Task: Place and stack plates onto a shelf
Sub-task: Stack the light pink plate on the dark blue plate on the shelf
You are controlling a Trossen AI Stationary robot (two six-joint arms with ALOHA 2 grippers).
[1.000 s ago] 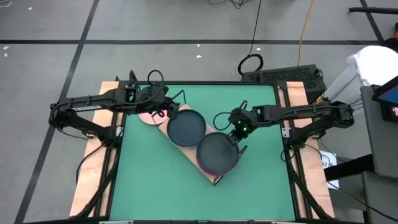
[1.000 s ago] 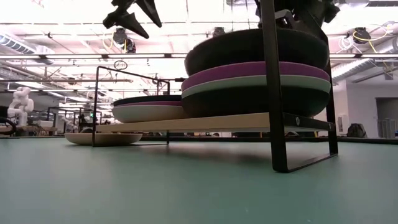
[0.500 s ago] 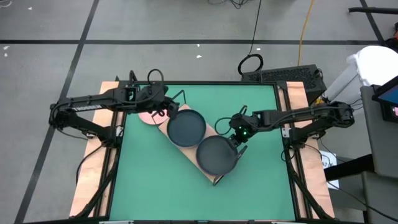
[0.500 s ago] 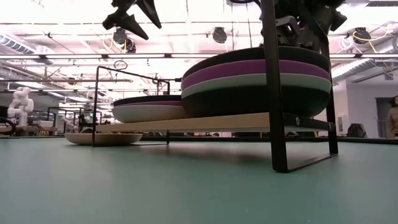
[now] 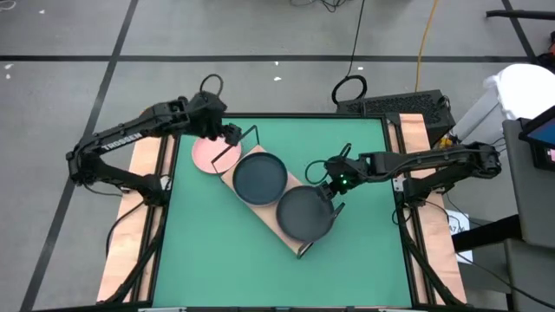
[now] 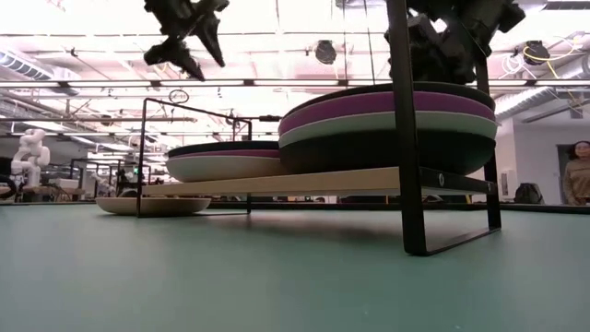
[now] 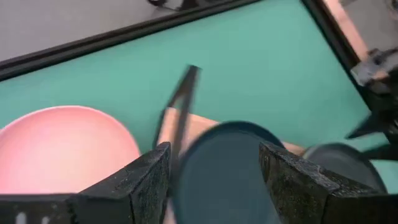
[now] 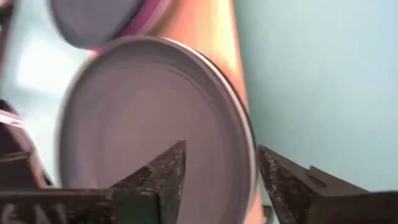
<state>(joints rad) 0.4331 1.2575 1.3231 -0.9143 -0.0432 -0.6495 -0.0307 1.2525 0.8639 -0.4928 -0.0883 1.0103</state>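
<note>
The green table [image 5: 217,251] carries the shelf [image 5: 286,232], a light wood board with black wire ends that runs diagonally under and between the two grippers. On the board sit two stacks of plates. The stack just below and beside the right gripper [image 5: 324,177] is topped by a dark plate [image 5: 303,214]; in the low view this stack [image 6: 385,127] shows dark, purple, pale grey-green and dark layers. The other stack, topped by a dark plate [image 5: 259,177], lies between the two grippers, nearer the left one; in the low view its layers [image 6: 223,160] read dark over pale.

A pink plate [image 5: 211,154] rests on the table off the shelf's end, directly under the left gripper [image 5: 225,133].

The left gripper hangs above the pink plate with its fingers [image 7: 144,180] spread and nothing between them. The right gripper sits at the rim of the near stack, down at its top in the low view; its fingers [image 8: 163,171] stand apart and hold nothing, the top plate [image 8: 152,121] lying free ahead of them.
</note>
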